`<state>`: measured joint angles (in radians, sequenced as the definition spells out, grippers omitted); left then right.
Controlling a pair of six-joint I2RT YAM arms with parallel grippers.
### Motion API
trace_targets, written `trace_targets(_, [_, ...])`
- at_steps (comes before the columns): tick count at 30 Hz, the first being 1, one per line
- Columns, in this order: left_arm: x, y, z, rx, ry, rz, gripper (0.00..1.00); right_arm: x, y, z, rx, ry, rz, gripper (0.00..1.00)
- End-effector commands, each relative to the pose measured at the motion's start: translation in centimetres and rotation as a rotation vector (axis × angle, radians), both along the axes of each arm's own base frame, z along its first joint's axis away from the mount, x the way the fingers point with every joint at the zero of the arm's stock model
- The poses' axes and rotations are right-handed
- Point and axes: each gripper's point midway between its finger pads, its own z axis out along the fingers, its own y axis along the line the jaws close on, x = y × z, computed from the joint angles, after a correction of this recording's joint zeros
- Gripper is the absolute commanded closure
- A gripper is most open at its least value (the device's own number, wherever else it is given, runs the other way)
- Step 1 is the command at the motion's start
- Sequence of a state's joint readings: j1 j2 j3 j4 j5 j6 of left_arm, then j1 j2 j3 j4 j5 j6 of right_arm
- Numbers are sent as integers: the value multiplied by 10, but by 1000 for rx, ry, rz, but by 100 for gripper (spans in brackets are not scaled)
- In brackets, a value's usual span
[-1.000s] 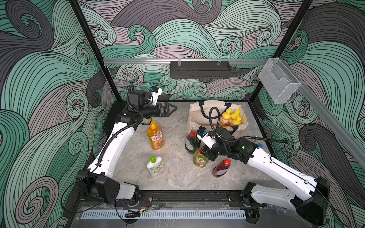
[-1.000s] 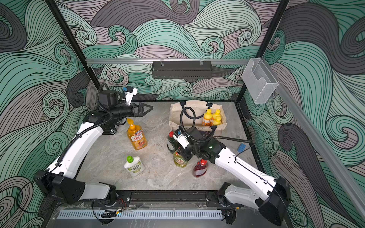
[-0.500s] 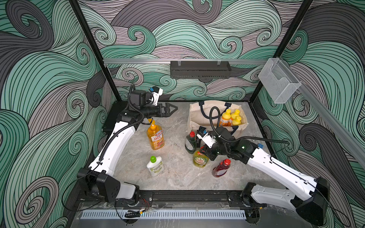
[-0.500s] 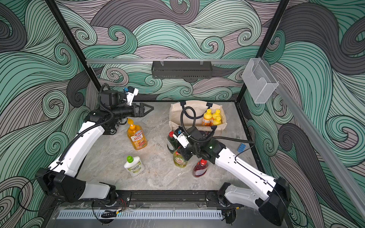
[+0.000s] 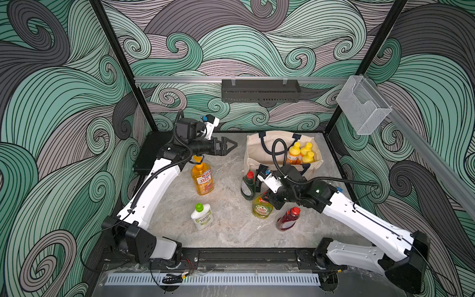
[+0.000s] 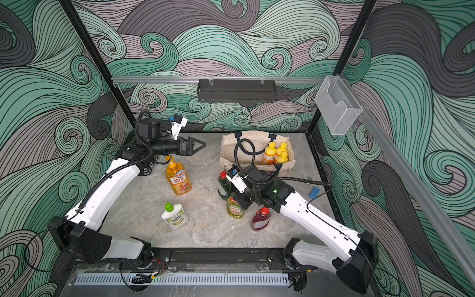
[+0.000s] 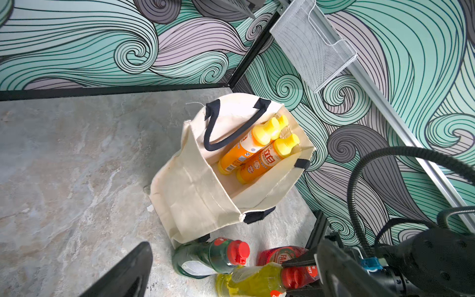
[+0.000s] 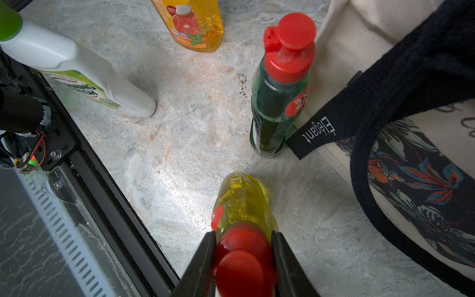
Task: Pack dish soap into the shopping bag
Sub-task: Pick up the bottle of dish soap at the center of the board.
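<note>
Right gripper (image 8: 243, 239) has tightened on yellow-green Fairy bottle (image 8: 241, 200); red-capped, upright.

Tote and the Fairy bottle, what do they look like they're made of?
Tote: looks like cream canvas with a matte finish; soft creases and stitched seams show. Fairy bottle: probably clear glossy plastic, since the yellow-green liquid shows through and highlights glint on its surface.

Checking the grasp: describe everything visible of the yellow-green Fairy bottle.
The Fairy bottle is clear plastic holding yellow-green liquid, with a red cap and a FAIRY label. It stands about upright on the tabletop, near the tote, between the dark green bottle and the red bottle. The right gripper clamps its cap from both sides.
</note>
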<state>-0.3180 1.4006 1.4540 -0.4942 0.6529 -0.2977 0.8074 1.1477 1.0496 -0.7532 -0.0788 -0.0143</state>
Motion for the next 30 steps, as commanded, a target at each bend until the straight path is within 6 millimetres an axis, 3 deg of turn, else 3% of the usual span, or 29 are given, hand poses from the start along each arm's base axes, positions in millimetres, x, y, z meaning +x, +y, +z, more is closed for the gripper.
trace_targets(1, [-3, -8, -3, 24, -3, -23, 1, 13, 6, 38, 72, -70, -23, 100])
trace_targets(8, [-13, -23, -7, 48, -9, -60, 1, 19, 3, 59, 78, -110, -37, 100])
trace_targets(9, [-8, -27, -18, 61, 17, -65, 1, 20, 2, 63, 81, -121, -40, 100])
trace_targets(21, [-6, -39, -33, 93, 32, -69, 1, 33, -1, 121, 71, -191, -39, 100])
trace_targets(30, [2, -46, -44, 103, 54, -61, 1, 34, -1, 151, 69, -209, -24, 100])
